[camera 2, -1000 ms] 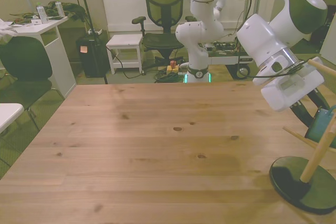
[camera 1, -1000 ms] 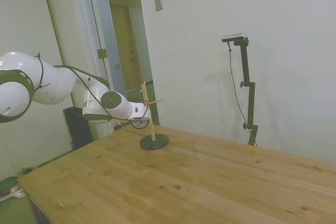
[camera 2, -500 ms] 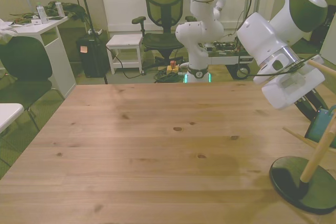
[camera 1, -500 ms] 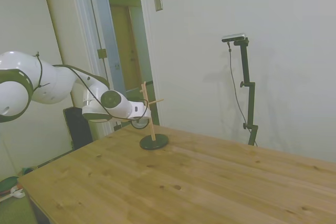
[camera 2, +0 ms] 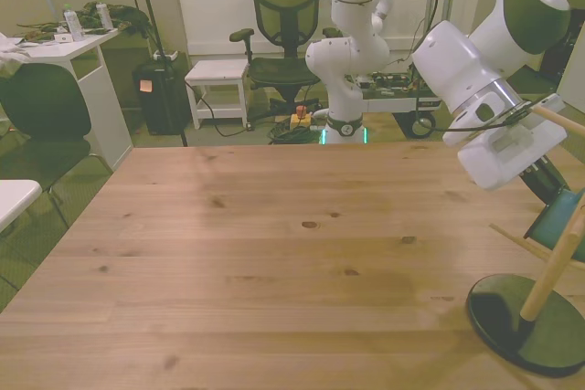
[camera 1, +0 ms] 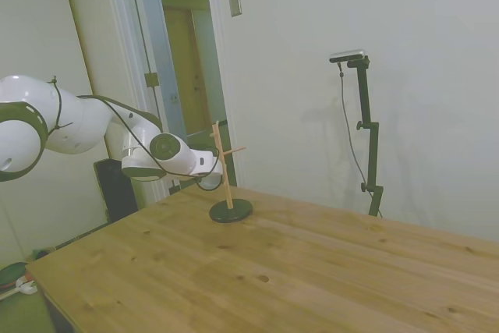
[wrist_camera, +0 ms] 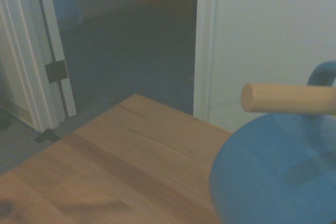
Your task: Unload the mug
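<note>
The mug [camera 2: 559, 226] hangs on a peg of the wooden stand [camera 2: 548, 282], whose dark round base [camera 2: 512, 317] rests on the worktop [camera 2: 274, 253] at the front view's right edge, close to one corner of the worktop in the side view. The end effector [camera 2: 548, 180] sits just beside the mug, reaching in at a downward slant above the worktop, but whether its fingers are apart or together cannot be told from either room camera. From the wrist, the mug's blue body [wrist_camera: 278, 171] fills one corner, with a peg [wrist_camera: 286, 98] crossing just before its loop handle [wrist_camera: 321, 74].
</note>
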Robot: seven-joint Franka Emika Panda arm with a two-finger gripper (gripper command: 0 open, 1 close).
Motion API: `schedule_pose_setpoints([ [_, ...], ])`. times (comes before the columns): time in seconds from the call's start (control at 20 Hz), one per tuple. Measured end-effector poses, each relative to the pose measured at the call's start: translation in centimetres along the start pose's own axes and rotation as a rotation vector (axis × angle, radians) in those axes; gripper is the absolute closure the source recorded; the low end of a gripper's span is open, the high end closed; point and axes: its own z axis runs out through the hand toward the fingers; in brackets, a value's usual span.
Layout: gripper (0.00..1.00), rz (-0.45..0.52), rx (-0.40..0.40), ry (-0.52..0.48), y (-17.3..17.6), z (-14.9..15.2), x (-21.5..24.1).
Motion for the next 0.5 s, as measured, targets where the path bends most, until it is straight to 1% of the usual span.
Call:
schedule_pose_setpoints([
  [0.35,1.0,0.002,0.006,-0.002,0.12,-0.18,0.22],
  [0.5,1.0,-0.002,0.013,0.002,-0.23,-0.76,0.49],
])
